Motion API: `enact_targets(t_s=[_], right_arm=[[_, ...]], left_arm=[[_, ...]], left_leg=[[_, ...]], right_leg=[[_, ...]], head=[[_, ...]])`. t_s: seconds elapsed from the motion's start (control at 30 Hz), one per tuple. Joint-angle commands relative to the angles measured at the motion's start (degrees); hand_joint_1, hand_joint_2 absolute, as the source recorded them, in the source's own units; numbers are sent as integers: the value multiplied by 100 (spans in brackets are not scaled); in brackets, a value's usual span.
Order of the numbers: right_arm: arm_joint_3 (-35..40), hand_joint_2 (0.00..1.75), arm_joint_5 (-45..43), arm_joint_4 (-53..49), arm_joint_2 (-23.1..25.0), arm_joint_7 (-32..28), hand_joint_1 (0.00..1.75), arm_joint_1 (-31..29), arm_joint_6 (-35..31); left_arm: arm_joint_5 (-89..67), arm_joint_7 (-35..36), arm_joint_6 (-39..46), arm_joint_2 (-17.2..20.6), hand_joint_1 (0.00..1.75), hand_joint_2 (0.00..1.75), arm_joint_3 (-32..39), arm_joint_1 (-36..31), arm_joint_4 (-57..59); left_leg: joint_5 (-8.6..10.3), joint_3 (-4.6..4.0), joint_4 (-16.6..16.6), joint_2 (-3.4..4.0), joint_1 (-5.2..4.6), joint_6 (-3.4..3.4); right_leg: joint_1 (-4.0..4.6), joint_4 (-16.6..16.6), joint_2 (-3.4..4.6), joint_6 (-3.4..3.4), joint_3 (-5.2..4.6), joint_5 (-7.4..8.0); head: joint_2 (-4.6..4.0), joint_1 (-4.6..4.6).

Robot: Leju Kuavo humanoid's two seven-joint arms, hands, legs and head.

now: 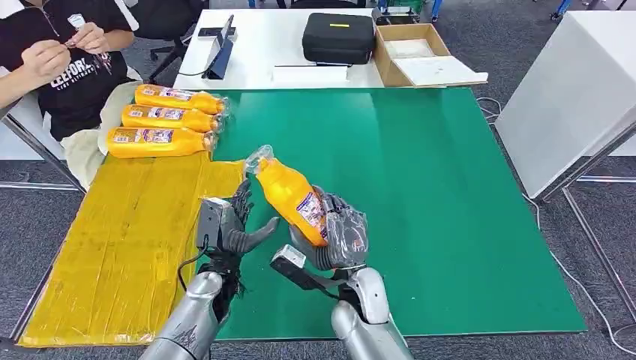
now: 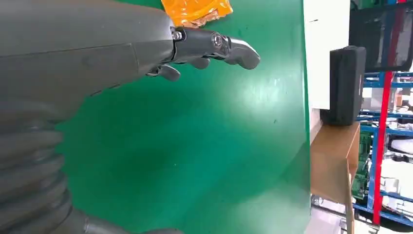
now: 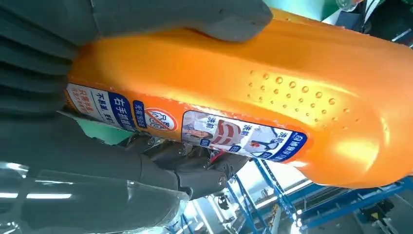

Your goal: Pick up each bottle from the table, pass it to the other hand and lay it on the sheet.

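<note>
My right hand (image 1: 337,234) grips an orange bottle (image 1: 290,191) by its lower body and holds it above the green table (image 1: 420,172), its wrapped cap tilted up and to the left. Up close, that bottle (image 3: 253,92) sits between the right thumb and fingers (image 3: 195,178). My left hand (image 1: 234,223) is open just left of the bottle, fingers apart, palm turned toward it and apart from it. The left hand's fingers (image 2: 214,46) hover over green cloth. Three orange bottles (image 1: 165,120) lie side by side at the far end of the yellow sheet (image 1: 127,240).
A person in a black shirt (image 1: 60,52) sits at the far left corner. Behind the green table stands a white table with a black case (image 1: 337,36), a cardboard box (image 1: 412,52) and a tablet stand (image 1: 220,49). A white table (image 1: 577,90) stands at the right.
</note>
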Motion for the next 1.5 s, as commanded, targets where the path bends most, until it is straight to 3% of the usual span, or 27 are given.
enact_targets(t_s=[0.03,0.57,1.23,1.5], right_arm=[[-7,175,205,-31,6,19,175,-20,-238],[-192,175,309,-189,28,175,175,-292,-238],[-462,175,470,-413,39,52,175,-85,-238],[-618,175,490,-485,17,-11,175,-43,-238]], left_arm=[[168,46,-216,237,0,175,44,-216,381],[267,96,-212,471,0,175,308,-678,399],[473,175,-533,654,0,175,367,-1001,433],[650,327,-1404,908,0,175,129,-1076,714]], left_leg=[[-6,19,-4,2,8,-21],[-5,10,5,3,9,-23],[-4,14,1,-1,8,-23],[-2,11,1,0,8,-18]], right_leg=[[8,-6,-5,-13,21,-5],[8,3,-4,-14,12,-4],[6,0,-9,-13,18,-6],[6,-1,-5,-11,14,-3]], head=[[-2,0],[-2,-2],[-2,0],[-2,0]])
